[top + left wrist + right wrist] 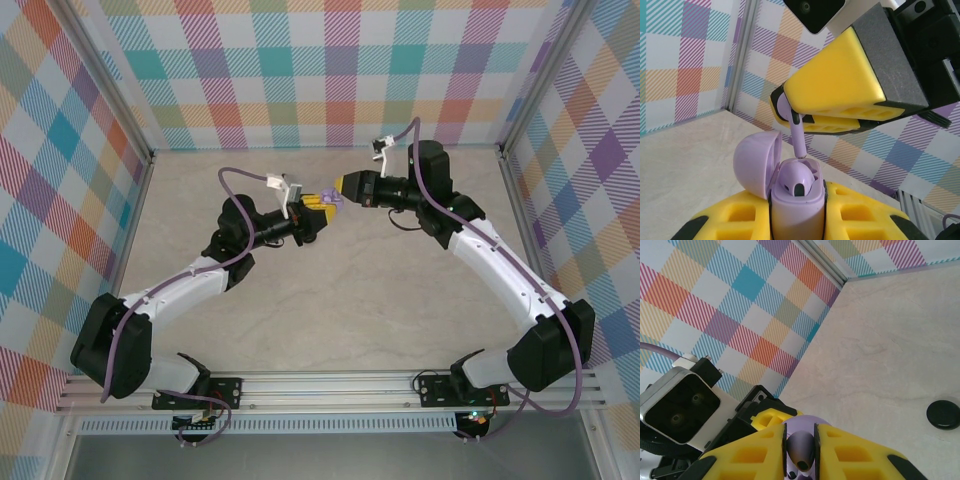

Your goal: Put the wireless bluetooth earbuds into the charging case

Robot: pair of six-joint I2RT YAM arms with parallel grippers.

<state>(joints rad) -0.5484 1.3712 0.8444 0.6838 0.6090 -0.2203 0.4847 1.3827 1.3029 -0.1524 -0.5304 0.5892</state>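
Looking through the left wrist camera, I see the left gripper (797, 209) pressed in on the lilac case (795, 224) from both sides, holding it upright with its lid (756, 162) swung open to the left. One lilac earbud (799, 179) sits in the case's open top, its rounded head showing. Just above it, the right gripper (781, 107) has its yellow fingers (840, 87) pinched on a second lilac earbud (796, 131), head clamped between the tips and stem pointing down. The stem's end is right at the mouth of the case, behind the seated bud; I cannot tell whether it touches. From the overhead camera, both arms meet nose to nose above the middle of the table (380, 290), with case and buds held up off its surface. On my right wrist camera, the pinched bud shows dark between the fingers, and a black disc (943, 414) lies on the table well off to the side.
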